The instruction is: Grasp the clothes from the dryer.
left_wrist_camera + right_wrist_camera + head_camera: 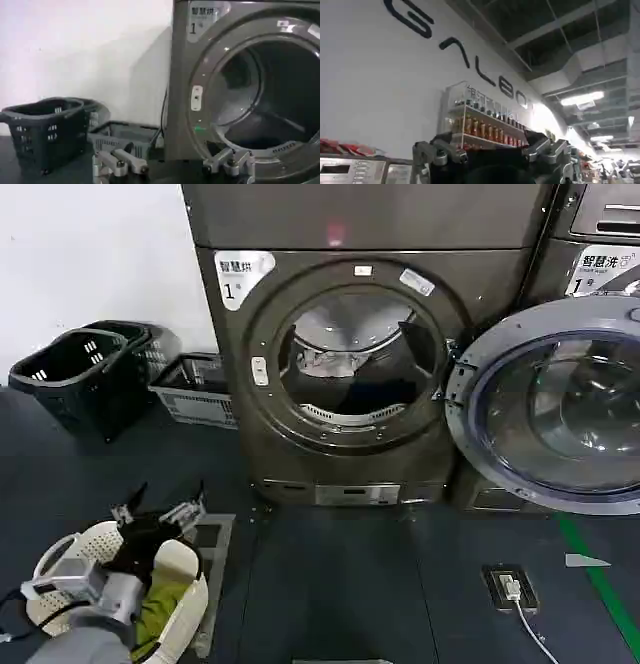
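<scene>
We saw the left gripper (160, 519) low at about eight o'clock in the head view, its fingers spread apart and holding nothing, hovering over a white basket (60, 559) on the dark floor. In the left wrist view the same parted fingers (122, 162) pointed toward the machine.

Beyond it, toward one o'clock from that gripper, stood the dryer (360, 374), its round mouth open and its glass door (560, 409) swung out to the right side. Inside the drum lay the clothes (345, 379): a whitish-grey piece at the upper left of the opening, a dark blue one low in the middle.

The right gripper (492, 155) looked up at a wall and ceiling, its fingers parted and empty. We judged the left arm nearer, with a forward, upward, rightward reach needed to enter the drum.

Dark baskets (85, 374) stood farther off at ten o'clock.
</scene>
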